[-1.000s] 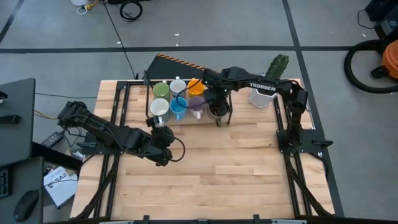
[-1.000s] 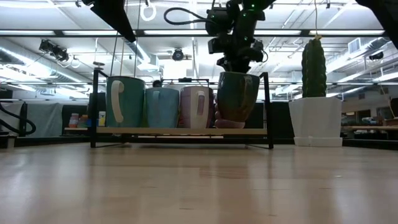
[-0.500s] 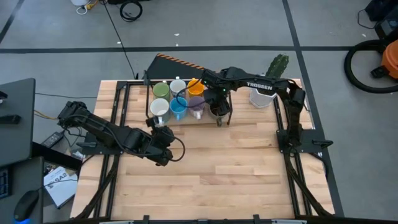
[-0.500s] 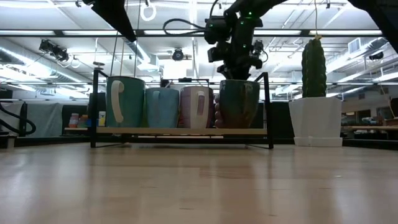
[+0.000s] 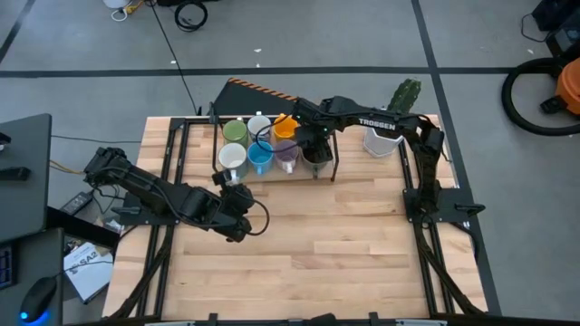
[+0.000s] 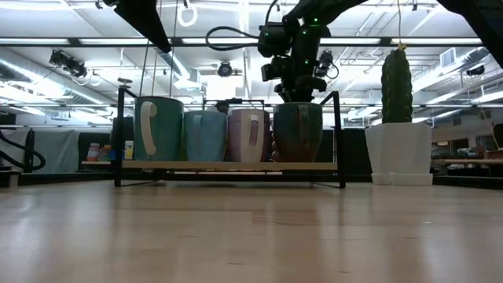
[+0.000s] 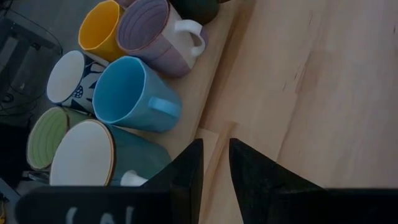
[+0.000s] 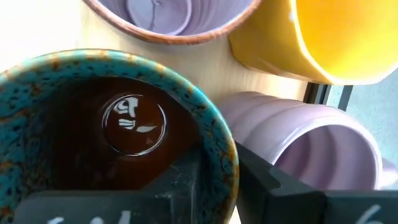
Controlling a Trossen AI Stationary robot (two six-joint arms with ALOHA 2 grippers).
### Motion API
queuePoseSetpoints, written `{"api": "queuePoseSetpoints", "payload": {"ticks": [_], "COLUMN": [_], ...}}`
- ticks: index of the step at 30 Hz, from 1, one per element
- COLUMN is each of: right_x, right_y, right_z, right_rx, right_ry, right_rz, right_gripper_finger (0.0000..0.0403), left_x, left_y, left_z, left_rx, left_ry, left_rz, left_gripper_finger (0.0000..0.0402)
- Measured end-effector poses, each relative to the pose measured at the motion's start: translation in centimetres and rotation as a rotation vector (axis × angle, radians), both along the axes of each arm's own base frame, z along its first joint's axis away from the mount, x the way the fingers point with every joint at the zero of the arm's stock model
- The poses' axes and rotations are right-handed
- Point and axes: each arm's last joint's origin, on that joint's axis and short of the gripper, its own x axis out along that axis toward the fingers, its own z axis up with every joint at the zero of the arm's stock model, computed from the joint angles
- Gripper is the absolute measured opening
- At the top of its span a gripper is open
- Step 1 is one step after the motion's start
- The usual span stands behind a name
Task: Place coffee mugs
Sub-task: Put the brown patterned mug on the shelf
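Note:
The coffee mugs stand together on a low black-framed rack at the table's far side: green, grey-white, orange, white-rimmed teal, blue and lilac. My right gripper is over the rack's right end, opening on the dark speckled mug. A second lilac mug lies close behind it. My left gripper waits near the rack's left end, well above the table, with a narrow gap between its fingers. My right gripper is letting go of the dark mug's rim, one finger inside and one outside. The fingers come from above, pointing down. The mug is upright and its base is on the rack's shelf, beside the front lilac mug.
A white faceted pot with a cactus stands right of the rack, near the right arm. The rack's black uprights flank the mugs. Bare wooden tabletop stretches across the near half.
My right gripper has moved down and a little toward the table's far edge with the dark mug. The mug was lifted clear and tilted above the rack's right end; now it is upright on the shelf, level with the others.

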Motion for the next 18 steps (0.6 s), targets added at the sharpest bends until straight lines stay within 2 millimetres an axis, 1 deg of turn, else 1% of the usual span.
{"api": "queuePoseSetpoints", "payload": {"ticks": [7,11,18], "right_x": [-0.1,0.0,0.2], "right_y": [0.5,0.7,0.7], "right_z": [0.0,0.0,1.0], "right_rx": [0.015,0.016,0.005], "right_ry": [0.020,0.020,-0.017], "right_rz": [0.005,0.012,-0.014], "right_gripper_finger": [0.0103,0.0109,0.0110], "left_x": [0.0,0.0,0.0], "left_y": [0.0,0.0,0.0], "left_z": [0.0,0.0,0.0], "left_rx": [0.000,0.000,0.000], "left_ry": [0.000,0.000,0.000], "left_rz": [0.000,0.000,0.000], "left_gripper_finger": [0.0082,0.0082,0.0082]}}
